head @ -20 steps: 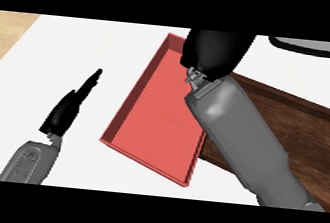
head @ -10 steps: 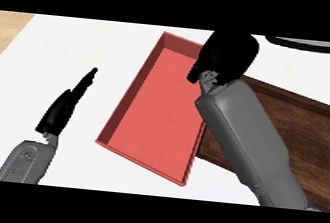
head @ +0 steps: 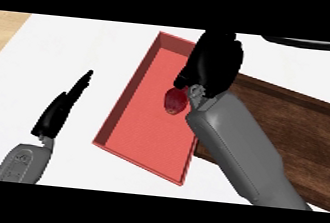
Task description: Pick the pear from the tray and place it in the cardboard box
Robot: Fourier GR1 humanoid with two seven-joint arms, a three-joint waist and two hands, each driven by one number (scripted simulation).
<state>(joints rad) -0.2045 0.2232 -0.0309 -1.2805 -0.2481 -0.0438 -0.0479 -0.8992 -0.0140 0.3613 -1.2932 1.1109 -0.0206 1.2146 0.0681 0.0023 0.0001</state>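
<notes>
Head view, looking steeply down on a white bench (head: 70,44). A shallow red box (head: 140,126) with a low raised rim lies at an angle near the middle; its floor is flat and matte. The pear (head: 174,101) rests inside the box, towards its right wall: a small, rounded, reddish fruit with a paler patch at its lower end, smooth-skinned.

The right hand (head: 216,63) hangs over the box's right side, directly above and just beyond the pear, with the grey forearm running down to the lower edge of the view. Its fingers (head: 190,76) are curled downward towards the fruit, and the lowest tip appears to touch or nearly touch the pear's top; whether they actually pinch it cannot be told, since the black palm hides the contact (the fruit's lower half stays fully visible on the box floor). The posture suggests a top-down placing, suited to a rounded object that could roll against a flat base.

The left hand (head: 61,108) rests at the left, fingers straight and pressed together, holding nothing.

The tray (head: 299,131), dark brown and wood-grained in appearance with a raised wall, sits immediately to the right of the box, so the carry from it was short.
</notes>
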